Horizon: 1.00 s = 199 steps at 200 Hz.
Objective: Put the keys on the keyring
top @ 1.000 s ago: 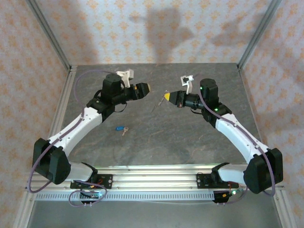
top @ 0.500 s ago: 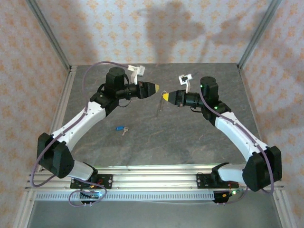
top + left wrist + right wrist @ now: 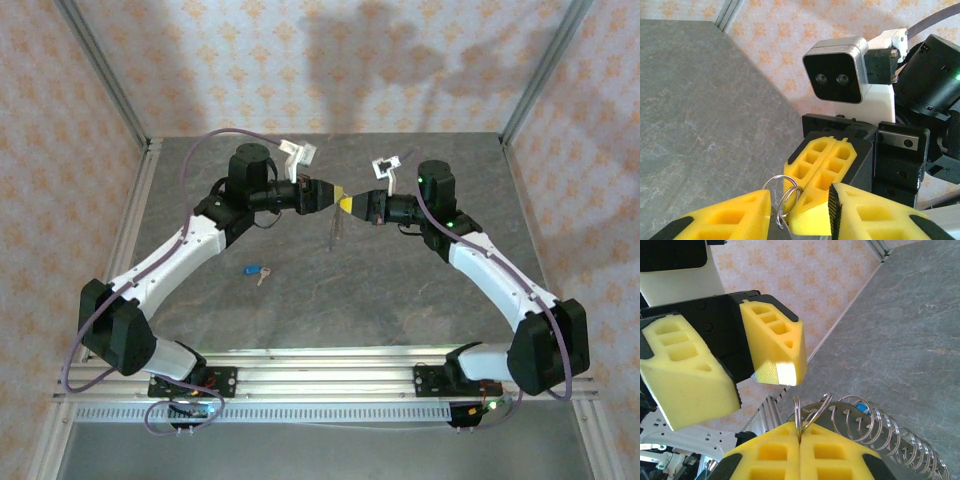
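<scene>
Above the far middle of the grey table [image 3: 400, 290], the two arms meet tip to tip. The right gripper [image 3: 347, 204] is clamped on the keyring [image 3: 810, 412]. The left gripper [image 3: 333, 192] has its jaws apart around the rings. A blue key [image 3: 256, 270] lies nearer, left of centre.

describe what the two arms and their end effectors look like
The left arm and right arm: white link shells, black joint housings, a lilac cable along each. The left end effector and right end effector: black bodies, two yellow cut-out foam fingers. A silver, black-faced camera sits on the right wrist.
</scene>
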Each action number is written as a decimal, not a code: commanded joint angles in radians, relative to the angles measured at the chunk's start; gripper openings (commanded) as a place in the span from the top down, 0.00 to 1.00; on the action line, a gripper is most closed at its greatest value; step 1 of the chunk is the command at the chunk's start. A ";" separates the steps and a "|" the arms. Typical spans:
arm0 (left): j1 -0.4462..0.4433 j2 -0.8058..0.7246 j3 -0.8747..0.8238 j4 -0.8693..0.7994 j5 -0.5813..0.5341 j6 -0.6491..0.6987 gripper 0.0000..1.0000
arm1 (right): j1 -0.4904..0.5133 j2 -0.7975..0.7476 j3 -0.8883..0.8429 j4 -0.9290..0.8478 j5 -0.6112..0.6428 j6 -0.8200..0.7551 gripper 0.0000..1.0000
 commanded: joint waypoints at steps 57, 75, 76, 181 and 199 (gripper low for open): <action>-0.002 -0.007 -0.030 0.019 0.071 0.043 0.70 | -0.005 -0.022 0.020 0.070 -0.026 0.006 1.00; -0.002 -0.007 -0.035 0.034 0.090 0.039 0.71 | -0.007 -0.026 0.020 0.070 -0.027 0.006 1.00; -0.002 -0.007 -0.035 0.034 0.091 0.040 0.71 | -0.006 -0.025 0.020 0.070 -0.027 0.006 1.00; -0.036 0.014 -0.011 0.016 0.162 0.083 0.87 | -0.006 -0.026 0.018 0.096 -0.053 0.027 1.00; -0.038 0.019 -0.001 -0.010 0.159 0.107 0.90 | -0.006 -0.023 0.021 0.086 -0.060 0.022 1.00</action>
